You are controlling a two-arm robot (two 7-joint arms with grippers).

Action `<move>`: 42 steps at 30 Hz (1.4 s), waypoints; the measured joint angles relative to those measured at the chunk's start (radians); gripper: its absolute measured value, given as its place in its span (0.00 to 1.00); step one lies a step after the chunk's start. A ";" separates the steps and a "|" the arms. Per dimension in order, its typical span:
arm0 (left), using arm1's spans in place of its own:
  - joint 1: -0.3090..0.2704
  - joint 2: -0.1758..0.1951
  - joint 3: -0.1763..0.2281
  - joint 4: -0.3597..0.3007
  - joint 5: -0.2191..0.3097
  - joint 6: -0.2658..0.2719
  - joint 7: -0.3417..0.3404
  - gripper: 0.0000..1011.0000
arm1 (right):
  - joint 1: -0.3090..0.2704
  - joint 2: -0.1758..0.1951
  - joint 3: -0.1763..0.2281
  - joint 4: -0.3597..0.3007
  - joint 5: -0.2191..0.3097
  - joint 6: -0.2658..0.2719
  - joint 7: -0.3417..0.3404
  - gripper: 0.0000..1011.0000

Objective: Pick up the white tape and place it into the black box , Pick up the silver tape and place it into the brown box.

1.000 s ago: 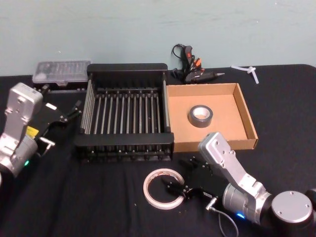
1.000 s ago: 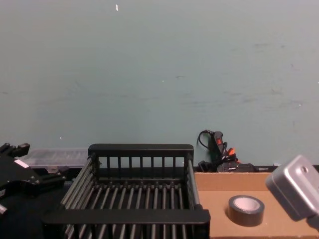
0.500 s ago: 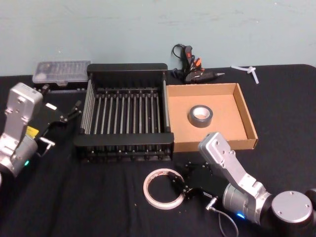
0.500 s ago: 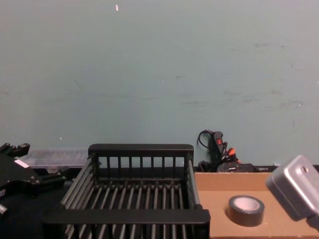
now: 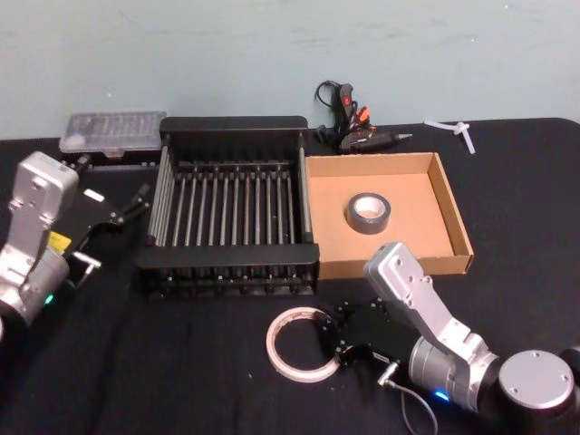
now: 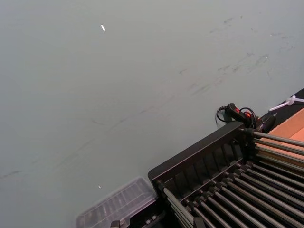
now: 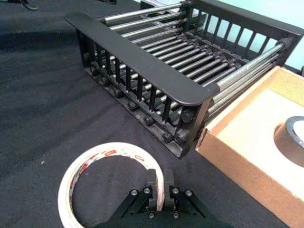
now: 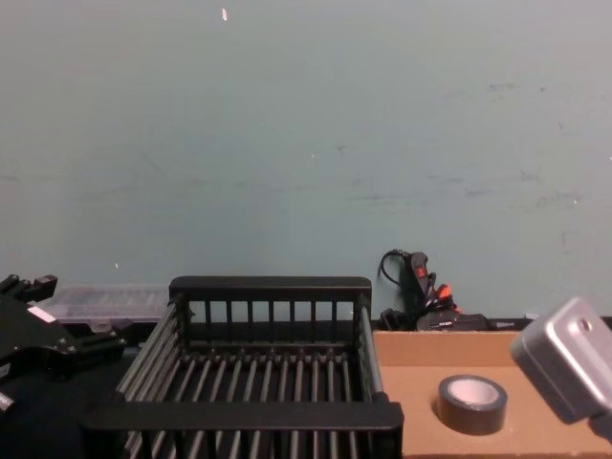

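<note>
On black cloth: white tape [image 7: 107,164], flat ring, red-marked core.

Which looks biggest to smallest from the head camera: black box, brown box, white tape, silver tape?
1. black box
2. brown box
3. white tape
4. silver tape

White tape [image 5: 300,345] lies flat before the black box [image 5: 231,130]; silver tape [image 5: 369,213] sits in the brown box [image 5: 458,231].
</note>
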 joint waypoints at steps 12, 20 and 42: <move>0.000 0.000 0.000 0.000 0.000 0.000 0.000 0.99 | -0.005 0.009 0.007 -0.021 0.025 -0.016 0.024 0.09; 0.000 0.000 0.000 0.000 0.000 0.000 0.000 0.99 | -0.009 0.026 0.009 -0.063 0.045 -0.029 0.040 0.09; 0.000 0.000 0.000 0.000 0.000 0.000 0.000 0.99 | 0.030 0.084 0.024 -0.165 0.140 -0.091 0.088 0.09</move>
